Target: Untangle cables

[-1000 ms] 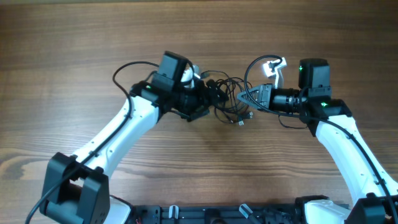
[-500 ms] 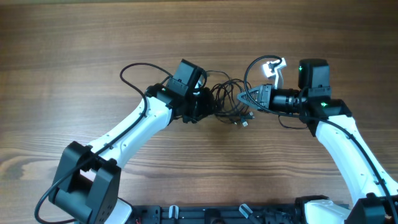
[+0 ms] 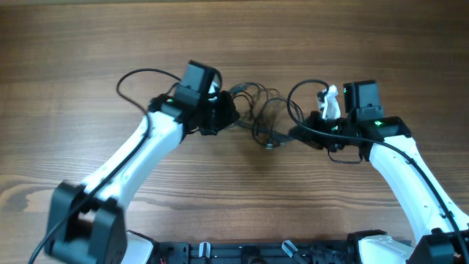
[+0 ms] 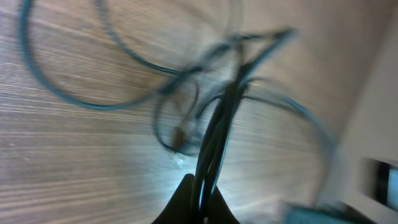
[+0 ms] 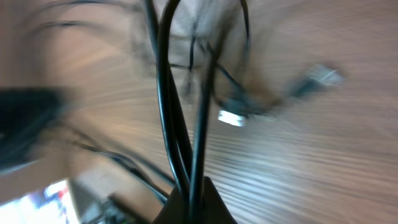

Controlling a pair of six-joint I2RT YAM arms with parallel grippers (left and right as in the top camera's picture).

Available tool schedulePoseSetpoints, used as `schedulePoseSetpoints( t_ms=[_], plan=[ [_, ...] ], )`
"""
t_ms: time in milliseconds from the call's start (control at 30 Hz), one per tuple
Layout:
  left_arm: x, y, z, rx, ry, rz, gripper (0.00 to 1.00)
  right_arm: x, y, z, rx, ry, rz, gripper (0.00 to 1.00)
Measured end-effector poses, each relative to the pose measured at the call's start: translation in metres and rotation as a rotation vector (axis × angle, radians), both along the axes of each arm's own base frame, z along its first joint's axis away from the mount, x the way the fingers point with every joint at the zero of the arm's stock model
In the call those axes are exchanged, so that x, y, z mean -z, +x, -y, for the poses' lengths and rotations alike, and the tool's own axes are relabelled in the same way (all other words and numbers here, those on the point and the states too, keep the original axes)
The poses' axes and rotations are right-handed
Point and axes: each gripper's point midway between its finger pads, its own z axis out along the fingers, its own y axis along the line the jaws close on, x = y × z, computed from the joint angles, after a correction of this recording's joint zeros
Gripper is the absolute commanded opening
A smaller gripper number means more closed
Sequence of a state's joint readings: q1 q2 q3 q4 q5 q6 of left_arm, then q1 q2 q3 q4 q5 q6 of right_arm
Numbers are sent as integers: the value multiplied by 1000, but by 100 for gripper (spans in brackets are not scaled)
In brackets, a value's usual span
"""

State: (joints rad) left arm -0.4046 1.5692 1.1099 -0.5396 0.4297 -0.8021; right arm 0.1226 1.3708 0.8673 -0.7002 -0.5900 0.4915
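The cables [image 3: 258,111] are thin black wires in a loose tangle on the wood table, strung between my two grippers. A small silvery plug [image 3: 271,144] lies at the tangle's lower edge. My left gripper [image 3: 226,115] is at the tangle's left side, and in the left wrist view that gripper [image 4: 200,188] is shut on two black strands [image 4: 217,124]. My right gripper [image 3: 296,134] sits at the tangle's right side. The right wrist view shows this gripper [image 5: 191,190] shut on a few strands [image 5: 166,93], with a silvery plug [image 5: 231,117] beyond. Both wrist views are blurred.
A thicker black arm cable [image 3: 132,75] loops out left of the left wrist, and another [image 3: 294,92] arcs above the right gripper. A white part [image 3: 327,103] sticks up on the right wrist. The robot's base [image 3: 278,251] runs along the table's near edge.
My left gripper went from open to shut on the cables and drew back to the left. The right gripper turned and dropped slightly, still gripping. The tangle now stretches wider between them.
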Motion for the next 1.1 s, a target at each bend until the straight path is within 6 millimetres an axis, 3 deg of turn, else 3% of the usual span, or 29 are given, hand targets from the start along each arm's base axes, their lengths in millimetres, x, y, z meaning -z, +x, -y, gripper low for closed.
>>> schedulePoseSetpoints(
  t_ms=[67, 133, 200, 300, 367, 467, 600, 633, 667, 733, 867, 1100],
  plan=[
    [-30, 5, -10, -18, -47, 75, 4, 12, -3, 20, 67, -120, -45, 46],
    [-67, 26, -39, -100, -89, 203, 4, 22, -2, 43, 127, -225, -61, 55],
    [-111, 39, -66, -160, -141, 348, 4, 23, 4, 53, 166, -268, -44, 62],
    [-166, 30, -52, -50, -261, 523, 4, 17, 17, 49, 166, -241, 16, 68],
    [-181, 19, -41, 37, -310, 569, 6, 13, 23, 43, 150, -206, 45, 68],
    [-171, 5, -35, 117, -307, 536, 16, 10, 23, 37, 133, -172, 50, 68],
    [-138, -17, -15, 246, -273, 435, 25, 9, 23, 35, 129, -161, 51, 69],
    [-126, -23, -6, 288, -267, 401, 41, 9, 23, 35, 128, -159, 52, 70],
    [-116, -28, 3, 328, -260, 374, 69, 9, 23, 35, 129, -159, 52, 70],
    [-102, -37, 16, 397, -249, 343, 83, 9, 23, 35, 128, -158, 53, 72],
    [-93, -44, 24, 469, -219, 366, 86, 7, 22, 32, 108, -144, 59, 74],
    [-77, -25, -12, 357, -113, 333, 83, -17, 21, -4, -98, 44, 179, 74]
  ],
)
